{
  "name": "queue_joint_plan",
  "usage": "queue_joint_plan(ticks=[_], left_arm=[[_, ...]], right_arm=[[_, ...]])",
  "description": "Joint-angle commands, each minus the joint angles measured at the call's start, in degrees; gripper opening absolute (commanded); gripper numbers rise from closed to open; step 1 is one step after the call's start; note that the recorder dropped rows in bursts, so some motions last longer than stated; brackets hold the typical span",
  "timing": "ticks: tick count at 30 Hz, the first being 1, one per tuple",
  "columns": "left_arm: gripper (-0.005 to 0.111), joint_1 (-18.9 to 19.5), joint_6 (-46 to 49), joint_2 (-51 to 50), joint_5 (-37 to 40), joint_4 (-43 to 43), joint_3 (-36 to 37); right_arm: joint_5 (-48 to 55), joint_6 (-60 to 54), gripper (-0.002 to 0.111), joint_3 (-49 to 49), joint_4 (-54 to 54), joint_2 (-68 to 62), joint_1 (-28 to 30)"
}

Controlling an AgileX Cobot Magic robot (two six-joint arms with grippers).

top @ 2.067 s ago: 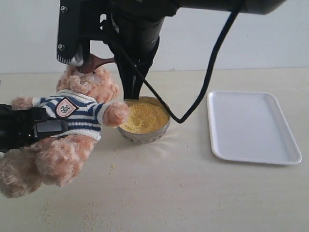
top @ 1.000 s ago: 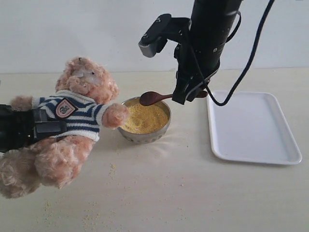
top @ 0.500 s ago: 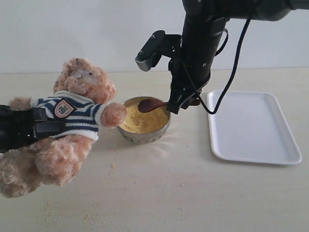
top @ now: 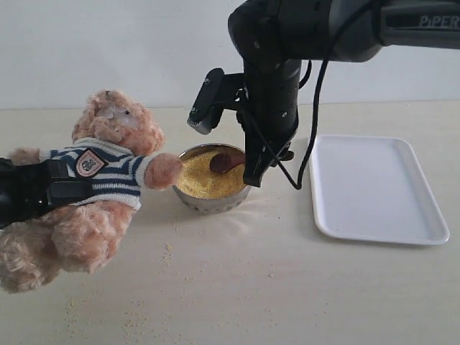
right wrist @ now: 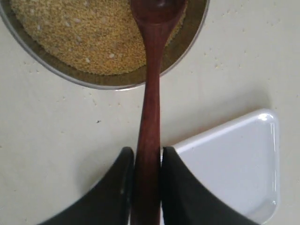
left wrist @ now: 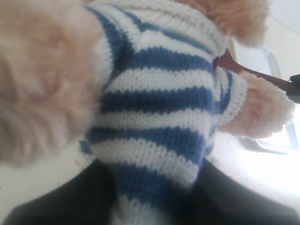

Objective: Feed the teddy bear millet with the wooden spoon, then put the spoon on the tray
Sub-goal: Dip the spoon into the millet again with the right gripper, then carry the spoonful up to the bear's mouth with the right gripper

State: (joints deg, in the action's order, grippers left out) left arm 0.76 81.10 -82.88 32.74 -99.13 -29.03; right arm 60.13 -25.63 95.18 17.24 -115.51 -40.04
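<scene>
The teddy bear (top: 100, 172) in its striped sweater (left wrist: 154, 108) leans at the left, held round the body by my left gripper (top: 43, 190), which is shut on it. The metal bowl (top: 214, 200) of yellow millet (top: 201, 180) stands just right of the bear's paw. My right gripper (right wrist: 147, 157) is shut on the handle of the wooden spoon (right wrist: 151, 93). The spoon's bowl (top: 227, 162) dips into the millet a little right of the bowl's centre. The white tray (top: 374, 187) lies to the right, with nothing on it.
Loose millet grains (top: 167, 250) are scattered on the pale table in front of the bear and bowl. The right arm (top: 277, 86) and its cable hang over the bowl. A white wall stands behind the table.
The right arm has swung down, lowering the spoon from above the bowl's rim into the millet. The bear has shifted slightly left in the left gripper.
</scene>
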Motion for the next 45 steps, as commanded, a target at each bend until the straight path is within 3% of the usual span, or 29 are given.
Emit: queue_joint_plan(ticks=[1,29,39,45], left_arm=[[0.005,0.09,-0.76,0.49,0.49,-0.82,-0.31],[0.005,0.09,-0.76,0.49,0.49,-0.82,-0.31],[0.005,0.09,-0.58,0.49,0.49,-0.82,-0.31],[0.005,0.09,-0.56,0.49,0.06,-0.82,-0.31]], right_arm=[[-0.37,0.39,0.000,0.15,1.36,-0.98,-1.44],[-1.87,4.61,0.000,0.15,-4.92,3.29,-1.71],[4.33,4.79,0.000,0.15,-7.03,5.10,-1.59],[6.08,2.21,0.000,0.15,-11.84,6.42,3.67]])
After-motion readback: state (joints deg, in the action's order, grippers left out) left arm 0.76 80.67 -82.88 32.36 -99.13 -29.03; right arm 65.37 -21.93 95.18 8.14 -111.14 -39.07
